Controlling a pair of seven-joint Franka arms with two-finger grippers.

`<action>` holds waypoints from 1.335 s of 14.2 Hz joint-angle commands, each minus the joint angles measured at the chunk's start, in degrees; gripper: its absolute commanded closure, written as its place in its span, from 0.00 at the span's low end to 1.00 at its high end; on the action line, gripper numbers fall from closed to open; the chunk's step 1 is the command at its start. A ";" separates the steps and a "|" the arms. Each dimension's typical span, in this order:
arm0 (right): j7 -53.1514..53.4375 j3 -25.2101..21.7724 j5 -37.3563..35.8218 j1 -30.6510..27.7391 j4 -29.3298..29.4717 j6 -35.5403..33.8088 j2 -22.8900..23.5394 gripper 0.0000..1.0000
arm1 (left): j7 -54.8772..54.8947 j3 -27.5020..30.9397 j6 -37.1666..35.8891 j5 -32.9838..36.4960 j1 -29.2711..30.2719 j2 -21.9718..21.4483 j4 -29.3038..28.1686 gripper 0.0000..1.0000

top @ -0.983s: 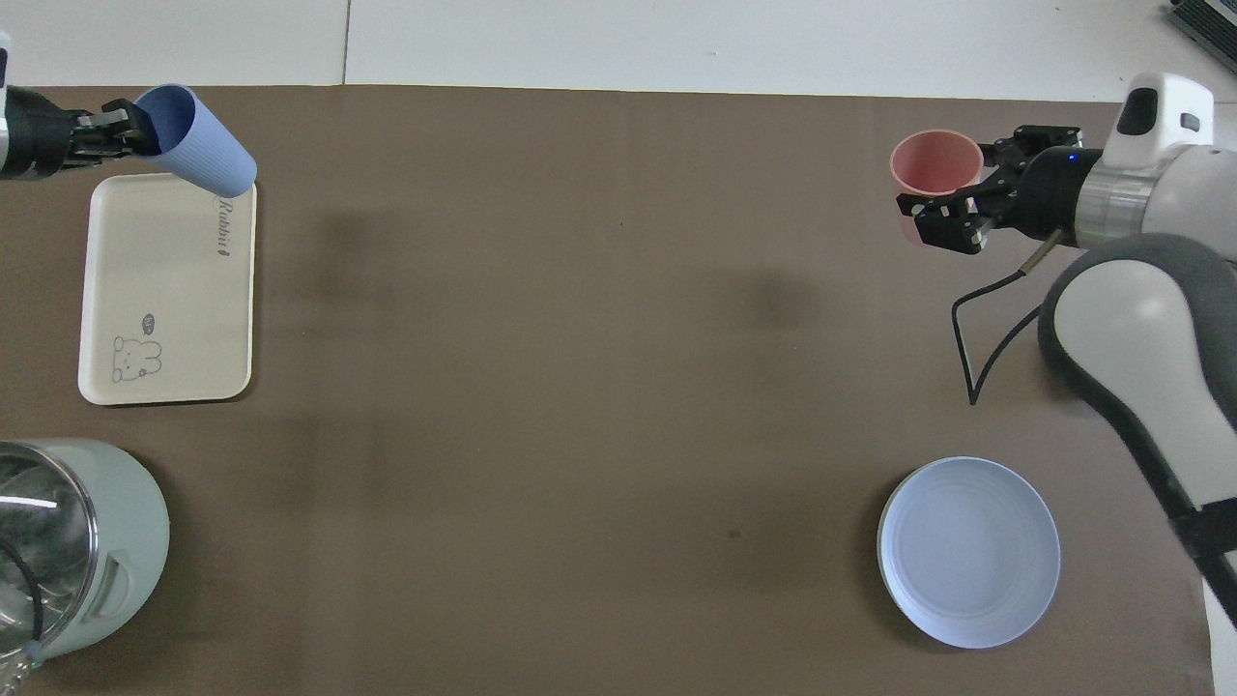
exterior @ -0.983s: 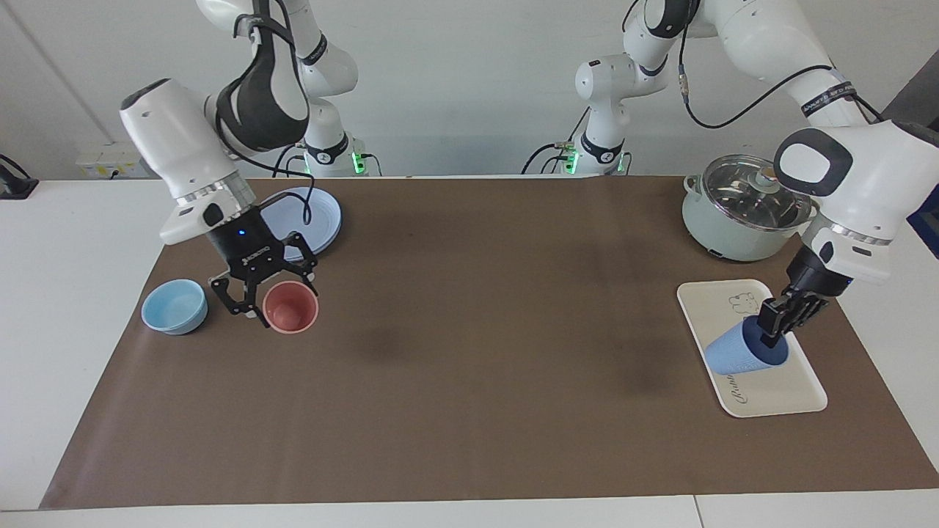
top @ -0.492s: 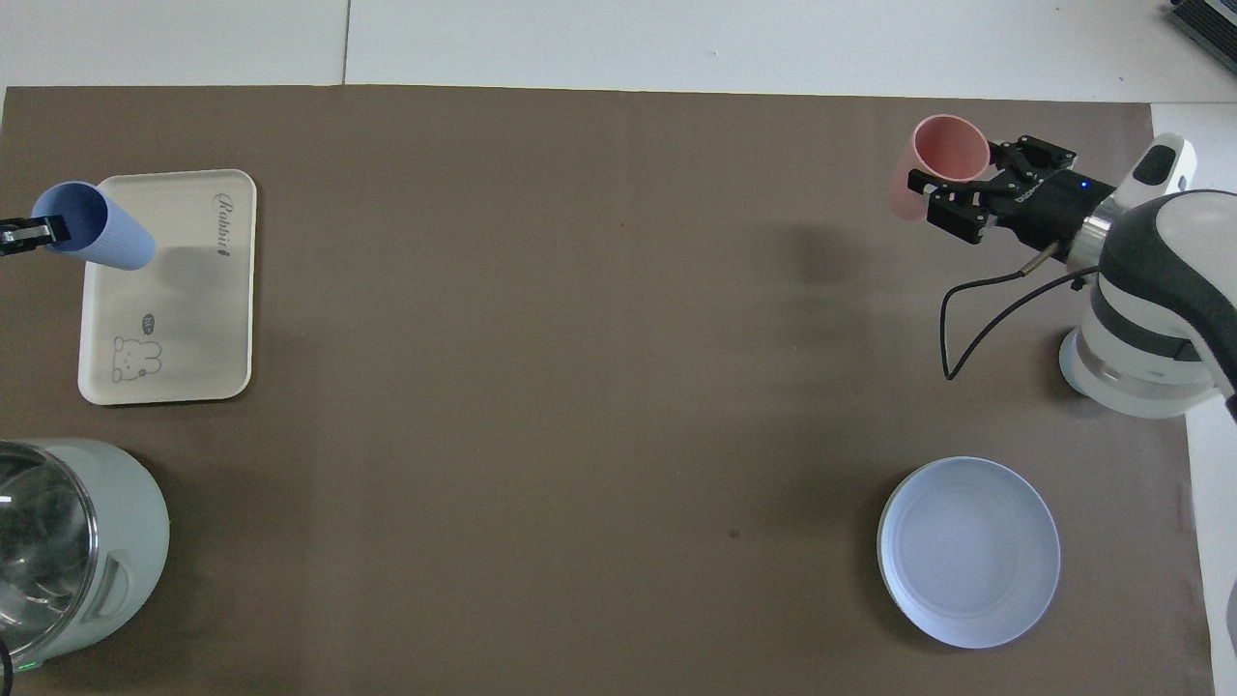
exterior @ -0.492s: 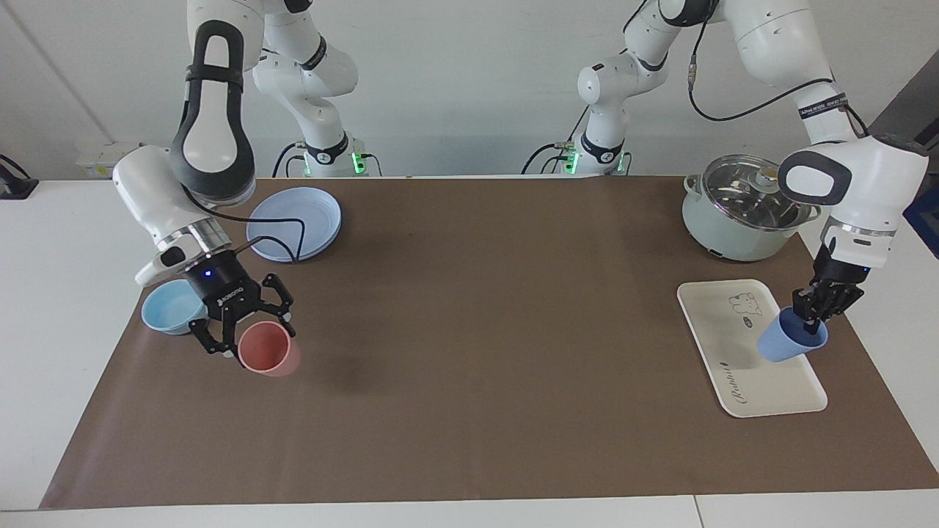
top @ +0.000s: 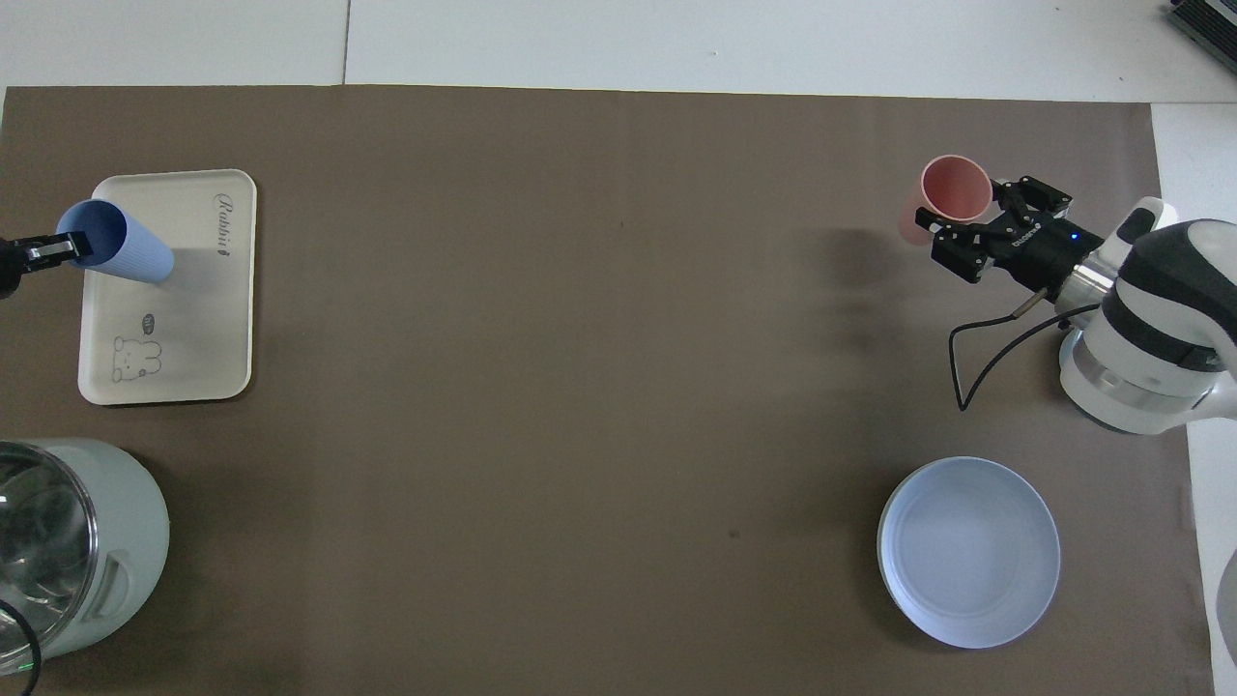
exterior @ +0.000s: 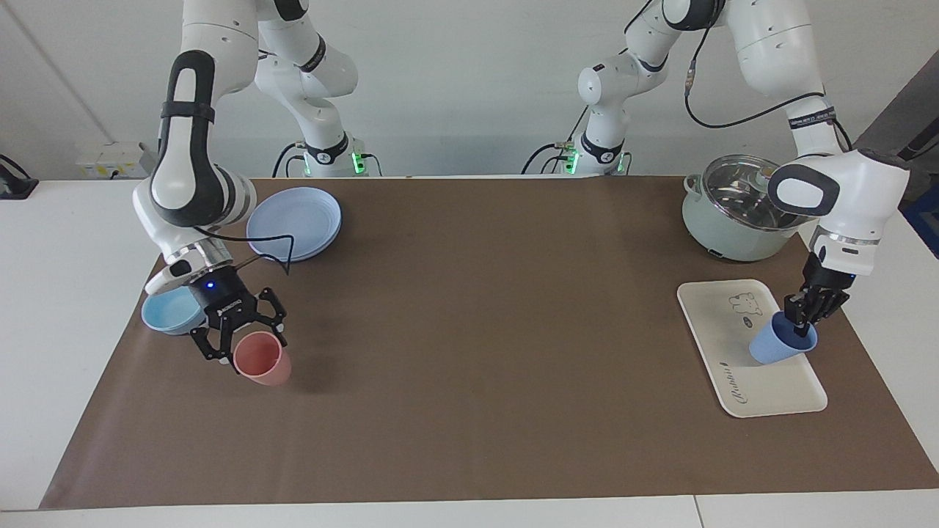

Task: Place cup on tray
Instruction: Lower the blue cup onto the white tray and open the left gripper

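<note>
The left gripper (exterior: 802,318) pinches the cup (exterior: 779,345) over the tray (exterior: 741,381); the right gripper (exterior: 242,339) clasps a pink cup (exterior: 262,359)

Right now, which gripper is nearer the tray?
Left. The left gripper is over the tray, pinching the rim of the tilted blue cup; the right gripper holds the pink cup at the right arm's end.

Left tool (exterior: 802,314) grips cup (exterior: 779,345) rim, tilted over tray (exterior: 715,331)

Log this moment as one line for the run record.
left gripper: shut on cup, tilted over tray | right gripper: holds pink cup | placement: not released
</note>
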 commanded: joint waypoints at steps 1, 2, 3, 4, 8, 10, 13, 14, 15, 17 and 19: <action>-5.40 0.58 3.70 -1.55 -2.26 -1.94 -0.33 1.00 | 0.02 -0.31 0.85 -0.99 -0.21 -0.61 -0.81 0.53; -7.76 0.58 5.62 -1.82 -2.70 -2.20 0.01 1.00 | 0.45 -0.31 0.15 -0.99 -0.30 -0.61 -0.46 0.30; -11.27 0.58 9.64 -1.73 -2.79 -3.16 1.06 1.00 | 0.80 -0.31 -1.68 -0.90 -0.30 -0.78 0.07 0.19; -13.39 0.58 12.47 -1.82 -2.88 -3.60 1.59 1.00 | 0.63 -0.31 -4.22 -0.90 -0.65 -0.87 1.73 0.17; -18.06 0.58 13.11 -2.17 -4.72 -3.78 1.86 1.00 | -2.52 -0.05 -24.41 0.15 -2.05 -1.05 16.12 0.17; -19.91 0.58 13.29 -3.04 -5.25 -4.65 2.12 1.00 | -8.21 -0.04 -34.87 7.05 -4.15 -1.22 23.77 0.17; -22.11 0.58 14.69 -3.84 -5.25 -6.33 2.92 0.77 | -19.03 0.13 -48.59 17.45 -13.80 -1.58 31.25 0.17; -21.94 0.58 14.70 -3.67 -4.99 -6.24 2.66 0.03 | -21.14 0.13 -51.94 18.60 -16.53 -2.45 32.14 0.17; -21.85 0.58 14.70 -3.66 -4.99 -6.24 2.31 0.00 | -22.47 -0.65 -54.58 19.65 -17.17 -4.89 32.15 0.17; -21.33 0.58 14.61 -3.58 -5.16 -5.63 1.08 0.00 | -22.57 -0.92 -56.97 19.67 -18.66 -11.73 27.79 0.17; -20.27 0.49 14.08 -2.70 -5.25 -2.66 -0.76 0.00 | -22.40 -0.92 -57.77 19.67 -19.46 -17.02 21.81 0.17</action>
